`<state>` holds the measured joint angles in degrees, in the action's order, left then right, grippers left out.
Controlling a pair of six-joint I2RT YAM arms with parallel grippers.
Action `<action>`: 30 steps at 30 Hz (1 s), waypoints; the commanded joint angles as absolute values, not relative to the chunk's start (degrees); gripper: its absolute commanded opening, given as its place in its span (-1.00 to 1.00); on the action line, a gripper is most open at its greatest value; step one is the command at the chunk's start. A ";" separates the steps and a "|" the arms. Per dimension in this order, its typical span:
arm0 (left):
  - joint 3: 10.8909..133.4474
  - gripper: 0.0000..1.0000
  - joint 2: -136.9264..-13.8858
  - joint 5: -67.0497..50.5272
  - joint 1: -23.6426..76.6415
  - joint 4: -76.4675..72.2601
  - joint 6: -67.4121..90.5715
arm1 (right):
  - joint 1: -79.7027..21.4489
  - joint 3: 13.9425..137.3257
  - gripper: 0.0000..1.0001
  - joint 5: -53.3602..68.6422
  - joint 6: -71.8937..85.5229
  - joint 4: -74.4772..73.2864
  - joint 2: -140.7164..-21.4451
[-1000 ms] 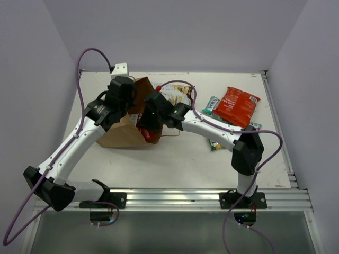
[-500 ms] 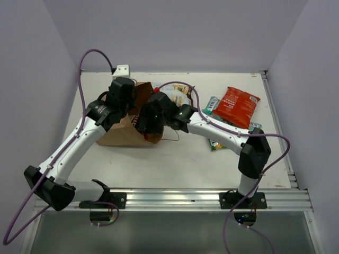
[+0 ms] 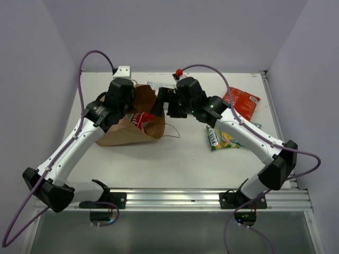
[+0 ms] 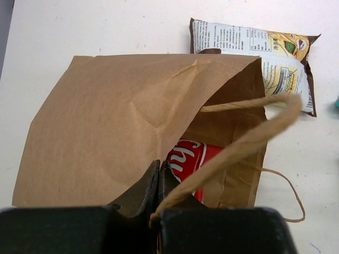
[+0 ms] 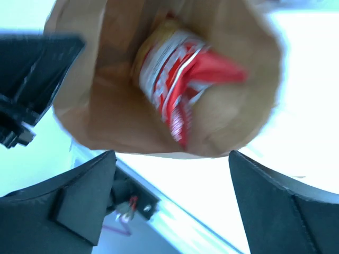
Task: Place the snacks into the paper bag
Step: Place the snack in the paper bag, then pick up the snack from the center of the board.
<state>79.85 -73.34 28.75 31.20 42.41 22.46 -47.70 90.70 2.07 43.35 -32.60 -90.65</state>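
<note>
- Top external view: the paper bag (image 3: 123, 132) lies on its side on the surface (image 3: 175, 164), left of centre, its long axis running roughly 9-to-3 with the mouth facing 3 o'clock
- The left gripper (image 4: 159, 170) is pinched shut on the upper lip of the bag by a twisted handle (image 4: 249, 136), lifting that lip so the mouth gapes
- A red-white packet (image 5: 177, 90) sits inside the bag, lengthways along the bag's axis, with one end showing at the mouth
- The right gripper (image 5: 170, 159) hangs just outside the mouth at its 3 o'clock side, jaws spread wide and holding nothing
- Judged step: one snack is in, and the right arm is free to fetch another
- Still out on the surface: the white-brown chips (image 4: 254, 53) just beyond the bag's mouth at 12 o'clock, the green packet (image 3: 225, 139) at 4 o'clock and the red-orange bag (image 3: 242, 101) out at 3 o'clock
- The next move calls for a flat pinch on a crinkly packet, then a feed into the mouth end first while the left grip keeps the lip raised
</note>
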 commanded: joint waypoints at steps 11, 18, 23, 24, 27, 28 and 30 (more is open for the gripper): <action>81.47 -1.00 -69.52 27.33 31.20 44.64 17.67 | -30.07 82.01 0.97 4.57 30.32 -32.26 -85.96; 81.39 -1.00 -68.82 26.72 31.20 45.35 17.93 | -21.28 77.61 0.97 3.16 30.85 -29.80 -86.31; 81.48 -1.00 -68.82 27.07 31.11 46.40 18.02 | -15.48 76.73 0.97 2.11 31.55 -27.69 -88.32; 81.21 -1.00 -68.64 27.07 31.11 46.49 18.02 | -14.51 76.55 0.97 2.20 31.38 -25.95 -88.85; 80.51 -1.00 -68.38 26.81 31.11 46.41 18.19 | -14.33 77.69 0.97 5.96 30.24 -21.82 -91.92; 80.42 -1.00 -68.38 26.72 31.11 46.49 18.19 | -14.33 78.04 0.97 6.85 30.41 -20.93 -92.89; 80.51 -1.00 -68.38 26.81 31.11 46.49 18.19 | -14.33 79.53 0.97 8.61 31.02 -18.65 -96.49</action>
<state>79.85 -70.24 26.94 31.20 46.44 18.85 -13.80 76.90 4.82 31.79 -25.41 -92.86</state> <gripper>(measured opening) 0.009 0.985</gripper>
